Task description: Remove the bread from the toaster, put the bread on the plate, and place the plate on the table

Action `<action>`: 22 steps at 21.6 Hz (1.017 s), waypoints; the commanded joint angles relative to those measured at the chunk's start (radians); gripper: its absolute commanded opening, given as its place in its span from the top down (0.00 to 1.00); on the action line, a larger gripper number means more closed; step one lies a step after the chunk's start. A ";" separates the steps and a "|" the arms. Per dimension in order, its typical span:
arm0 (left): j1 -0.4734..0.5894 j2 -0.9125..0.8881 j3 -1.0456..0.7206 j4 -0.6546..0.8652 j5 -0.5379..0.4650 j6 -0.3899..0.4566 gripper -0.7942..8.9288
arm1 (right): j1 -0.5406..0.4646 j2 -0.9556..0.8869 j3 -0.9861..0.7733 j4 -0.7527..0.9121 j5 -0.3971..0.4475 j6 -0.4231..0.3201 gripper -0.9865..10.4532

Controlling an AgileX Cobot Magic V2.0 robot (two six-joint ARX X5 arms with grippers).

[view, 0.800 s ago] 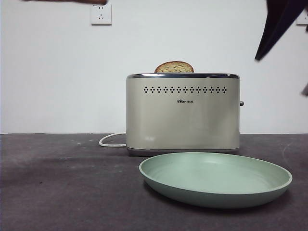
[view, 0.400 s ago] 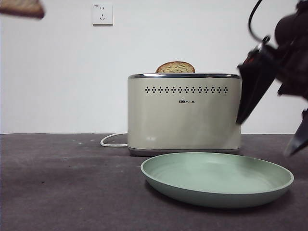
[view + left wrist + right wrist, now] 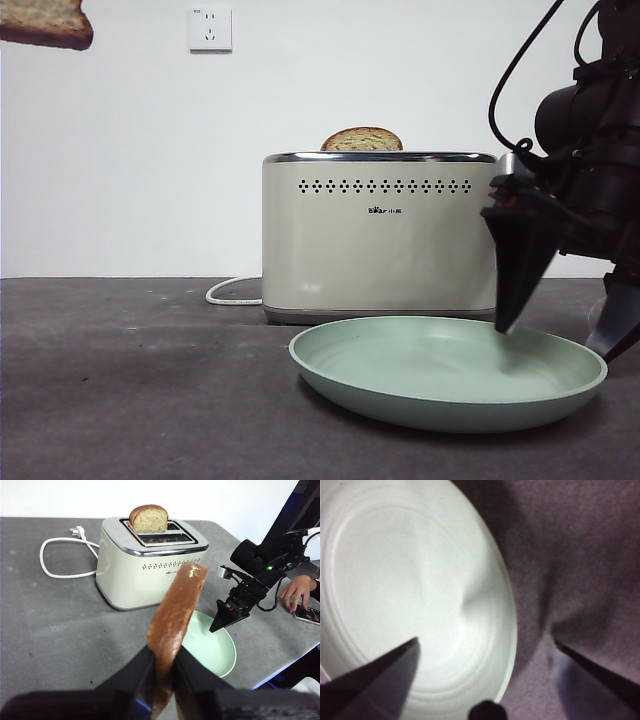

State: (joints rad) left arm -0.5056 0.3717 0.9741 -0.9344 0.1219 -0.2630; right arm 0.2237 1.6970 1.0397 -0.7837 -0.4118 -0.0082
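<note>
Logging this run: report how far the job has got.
Done: the bread is out of the toaster, shut in the left hand high above the table. In hand: the right hand, open, straddles the plate rim, one jaw inside, one outside. Left: bread onto plate, then plate placed on table.

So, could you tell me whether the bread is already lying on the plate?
No, the left gripper holds the bread high up, to the left of the plate.
</note>
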 commanded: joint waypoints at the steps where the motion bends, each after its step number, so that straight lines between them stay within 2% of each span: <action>1: 0.002 -0.004 -0.003 0.008 0.004 -0.007 0.93 | 0.006 0.007 0.001 0.016 -0.002 -0.009 0.73; 3: 0.002 -0.004 -0.003 0.009 0.004 -0.008 0.93 | 0.007 0.007 0.001 0.029 -0.002 -0.009 0.81; 10: 0.002 -0.004 -0.003 0.005 0.016 -0.024 0.93 | 0.007 0.011 -0.026 0.087 0.001 -0.008 0.85; 12: 0.002 -0.004 -0.003 0.005 0.016 -0.026 0.93 | 0.007 0.011 -0.039 0.108 0.010 -0.008 0.93; 16: 0.002 -0.004 -0.003 0.005 0.022 -0.035 0.93 | 0.007 0.011 -0.050 0.129 0.048 -0.006 0.93; 22: 0.002 -0.002 -0.003 0.005 0.099 -0.060 0.93 | 0.008 -0.006 -0.049 0.132 0.043 0.013 0.93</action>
State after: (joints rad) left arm -0.5056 0.3717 0.9741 -0.9367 0.2119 -0.3084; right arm 0.2291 1.6962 1.0016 -0.6590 -0.3779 -0.0044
